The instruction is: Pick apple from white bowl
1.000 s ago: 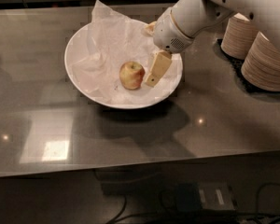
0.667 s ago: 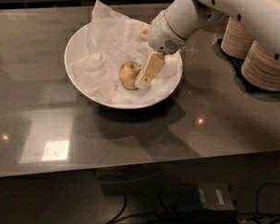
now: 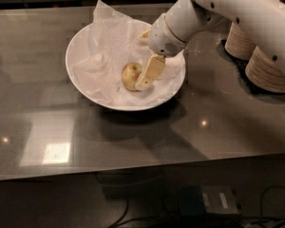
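Observation:
The apple, small and yellow-green with a red blush, lies in the middle of the white bowl on crumpled white paper. The bowl stands on the grey table at centre left. My gripper reaches down into the bowl from the upper right on the white arm. Its tip is right against the apple's right side and covers that edge of the apple. The bowl's far right rim is hidden behind the wrist.
Stacks of small beige paper bowls stand at the right, close under the arm. The glossy grey table extends left and toward the front edge. Cables and a box lie on the floor below.
The gripper has moved left and down inside the bowl, from beside the apple to right against its right side. The apple and the bowl have stayed put.

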{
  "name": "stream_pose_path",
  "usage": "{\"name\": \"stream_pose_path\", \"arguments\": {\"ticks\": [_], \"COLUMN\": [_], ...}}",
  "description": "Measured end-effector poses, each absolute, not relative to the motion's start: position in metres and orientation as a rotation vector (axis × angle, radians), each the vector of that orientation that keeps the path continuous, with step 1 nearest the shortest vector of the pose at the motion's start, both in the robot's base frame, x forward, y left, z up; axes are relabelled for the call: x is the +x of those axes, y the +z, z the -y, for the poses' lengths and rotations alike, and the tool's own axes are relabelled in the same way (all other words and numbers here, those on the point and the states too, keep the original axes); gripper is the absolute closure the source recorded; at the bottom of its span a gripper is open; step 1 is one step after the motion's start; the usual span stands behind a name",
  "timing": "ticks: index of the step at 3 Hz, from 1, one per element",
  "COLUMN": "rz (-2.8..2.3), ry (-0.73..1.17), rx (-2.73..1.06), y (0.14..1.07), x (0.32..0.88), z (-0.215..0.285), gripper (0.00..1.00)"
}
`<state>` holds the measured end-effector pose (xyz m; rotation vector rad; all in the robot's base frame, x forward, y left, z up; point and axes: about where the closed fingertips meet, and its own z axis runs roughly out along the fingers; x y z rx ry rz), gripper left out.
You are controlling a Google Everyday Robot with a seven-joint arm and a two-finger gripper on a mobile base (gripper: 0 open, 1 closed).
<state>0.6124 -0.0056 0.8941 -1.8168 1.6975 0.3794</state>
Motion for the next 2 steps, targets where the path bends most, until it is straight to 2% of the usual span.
{"name": "stream_pose_path", "arguments": {"ticks": [1,2], "rz": [-1.699,-1.696], "ry": [0.393,0.411], "rx": [-1.821,-1.830], "y": [0.8886,0.8817], "x": [0.6097,0.6055], "z": [0.0045,0.0011], "gripper": [0.17,0.23]}}
